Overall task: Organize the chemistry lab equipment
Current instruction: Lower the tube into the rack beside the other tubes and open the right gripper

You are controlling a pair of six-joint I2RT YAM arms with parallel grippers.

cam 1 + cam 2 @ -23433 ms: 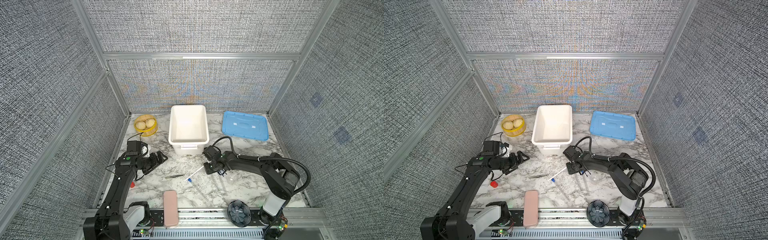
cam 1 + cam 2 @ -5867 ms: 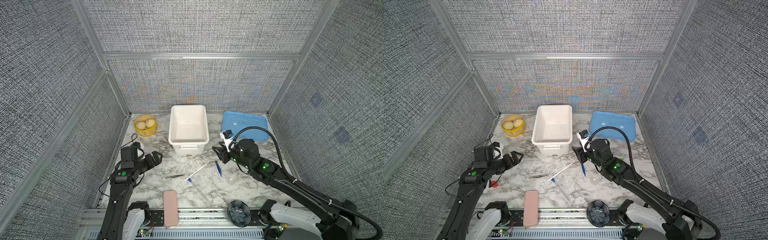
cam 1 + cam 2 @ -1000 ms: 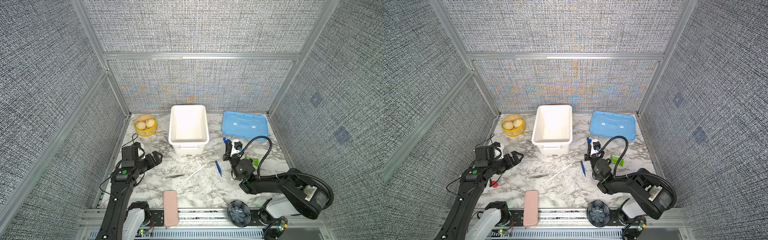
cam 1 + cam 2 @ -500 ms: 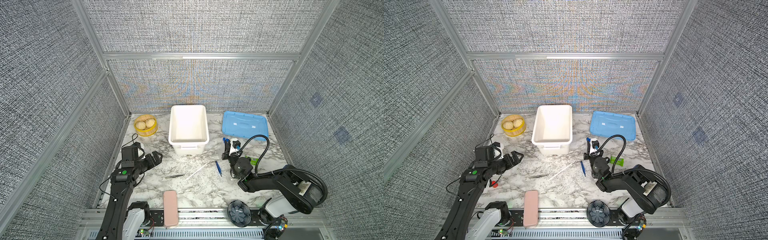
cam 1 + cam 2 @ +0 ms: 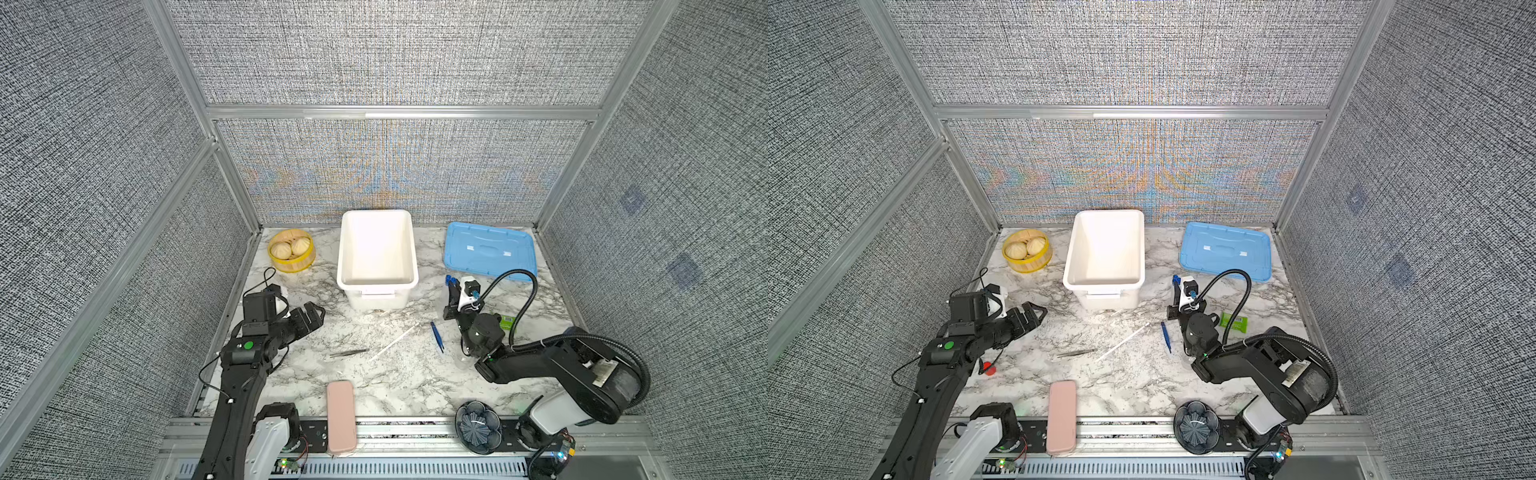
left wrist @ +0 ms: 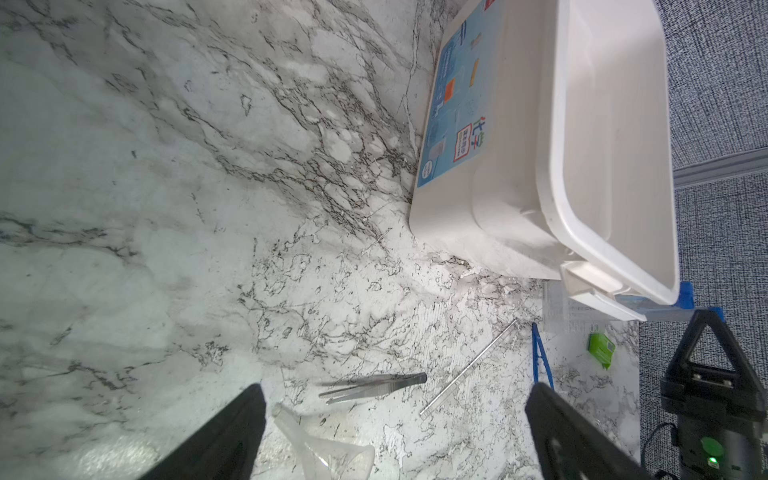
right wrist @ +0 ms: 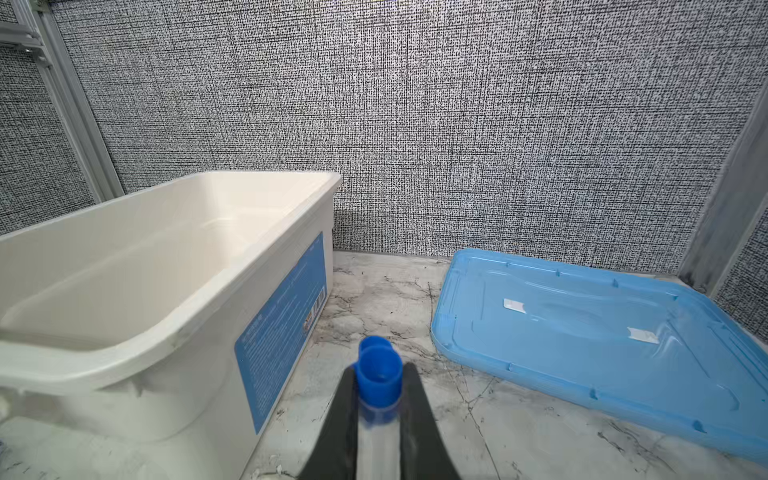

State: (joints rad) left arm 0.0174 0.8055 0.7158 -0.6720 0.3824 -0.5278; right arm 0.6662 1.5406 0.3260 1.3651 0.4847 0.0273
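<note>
Blue-capped tube (image 7: 379, 376) stands upright, pinched between the narrowed jaws of the right gripper (image 5: 452, 291), with 1 more blue cap (image 7: 373, 343) just behind it. It sits between the white bin (image 5: 344, 266) and the blue lid (image 5: 490, 249). Blue tweezers (image 5: 436, 336), thin white rod (image 5: 395, 341) and grey metal tweezers (image 5: 349, 353) lie on the marble. The left gripper (image 5: 311, 316) hangs wide, holding nothing.

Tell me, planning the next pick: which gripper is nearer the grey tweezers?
Left. The left gripper is just left of the grey tweezers; the right gripper is far right, near the blue lid.
</note>
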